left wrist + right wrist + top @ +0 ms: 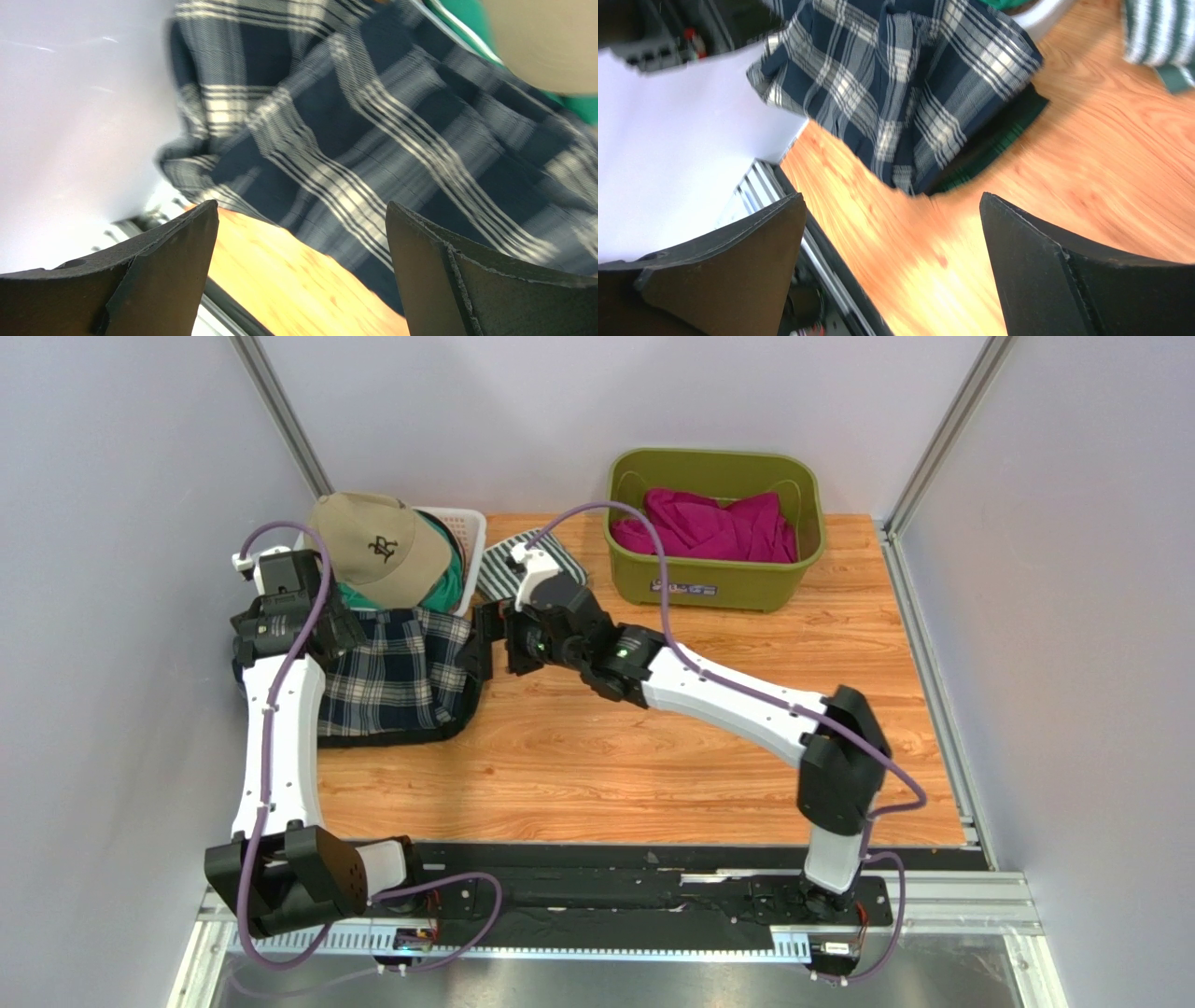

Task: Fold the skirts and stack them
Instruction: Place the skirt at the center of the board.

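A navy-white-grey plaid skirt [400, 679] lies folded at the table's left, on top of a pile. A dark green tartan skirt [990, 150] shows as an edge sticking out from under the plaid skirt [899, 77]. My left gripper [341, 634] hovers over the pile's left end, open and holding nothing. In the left wrist view the plaid skirt [351, 140] lies beyond the open left gripper [302, 231]. My right gripper [491, 651] hangs at the pile's right edge, open and holding nothing. In the right wrist view bare wood shows between the fingers of the right gripper [892, 210].
A tan cap [372, 543] rests on a white basket [467, 532] behind the pile. A green-and-white striped cloth [540, 560] lies beside it. An olive bin [716, 581] with magenta cloth [716, 525] stands at the back right. The side wall is close on the left.
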